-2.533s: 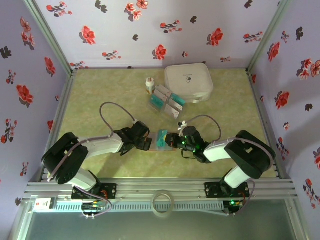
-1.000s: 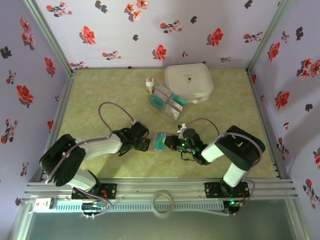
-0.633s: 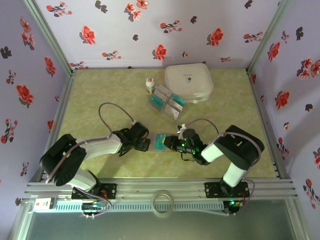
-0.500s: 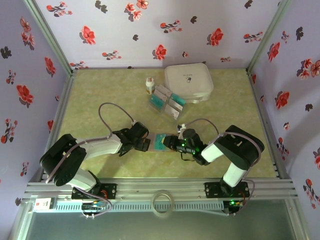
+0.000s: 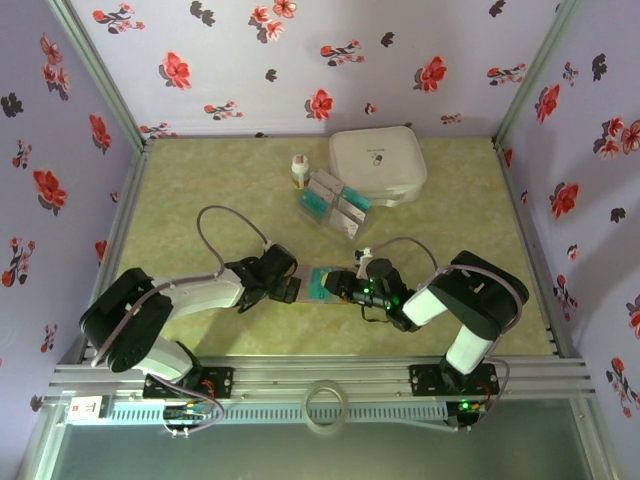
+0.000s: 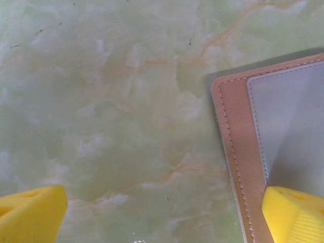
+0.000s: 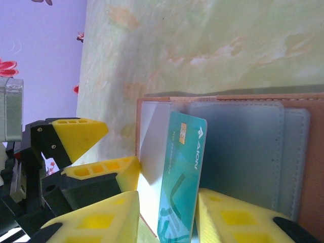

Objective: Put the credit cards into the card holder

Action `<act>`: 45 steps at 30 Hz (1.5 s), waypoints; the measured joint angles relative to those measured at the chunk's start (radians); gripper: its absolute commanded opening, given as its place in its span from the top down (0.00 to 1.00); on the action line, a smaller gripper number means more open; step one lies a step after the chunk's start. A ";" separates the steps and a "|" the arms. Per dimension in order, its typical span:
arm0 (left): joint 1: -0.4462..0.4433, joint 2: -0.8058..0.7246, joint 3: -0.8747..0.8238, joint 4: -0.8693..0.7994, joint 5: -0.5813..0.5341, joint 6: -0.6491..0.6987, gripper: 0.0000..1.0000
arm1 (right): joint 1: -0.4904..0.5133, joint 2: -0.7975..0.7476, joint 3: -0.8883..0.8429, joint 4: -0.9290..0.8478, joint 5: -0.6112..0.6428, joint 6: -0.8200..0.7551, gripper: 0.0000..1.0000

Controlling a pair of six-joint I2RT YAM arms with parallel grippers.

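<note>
The reddish-brown leather card holder (image 7: pixel 315 152) is lying open on the green marbled tabletop (image 5: pixel 200 180). The right tool (image 7: pixel 167 202), narrowly parted, is straddling a teal card (image 7: pixel 185 167) standing in its pocket. The left tool (image 6: pixel 162 215), spread wide, is resting one finger over the holder's edge. The remaining cards (image 5: pixel 333 203), small white bottle (image 5: pixel 298 168) and white zip case (image 5: pixel 378 163) are sitting well behind.

A purpose-built robot test cell, of the kind found in a laboratory, is indicated. A tabletop of pale green marbled material (image 5: pixel 200 190) is boxed in on three sides by lilac wall panels printed with red and black flowers (image 5: pixel 230 60). Silver slotted aluminium rails (image 5: pixel 330 378) are laid along the near edge. A black-and-white jointed robot arm on the left (image 5: pixel 150 310) and its twin on the right (image 5: pixel 485 300) are bolted to them.
</note>
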 measured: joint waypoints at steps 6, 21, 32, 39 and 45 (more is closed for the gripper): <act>0.000 0.000 -0.002 0.004 0.000 0.000 0.00 | 0.000 -0.010 0.000 0.000 0.001 0.004 0.56; 0.000 0.000 -0.010 0.029 0.003 0.000 0.00 | 0.020 -0.090 0.077 -0.260 0.042 -0.035 0.52; -0.001 0.000 -0.013 0.035 0.003 0.000 0.00 | 0.041 -0.092 0.119 -0.339 0.066 -0.058 0.51; -0.001 0.000 -0.014 0.037 0.003 0.000 0.00 | 0.050 -0.108 0.153 -0.427 0.085 -0.077 0.45; -0.002 0.000 -0.015 0.046 0.007 0.000 0.00 | 0.057 -0.149 0.166 -0.523 0.116 -0.100 0.42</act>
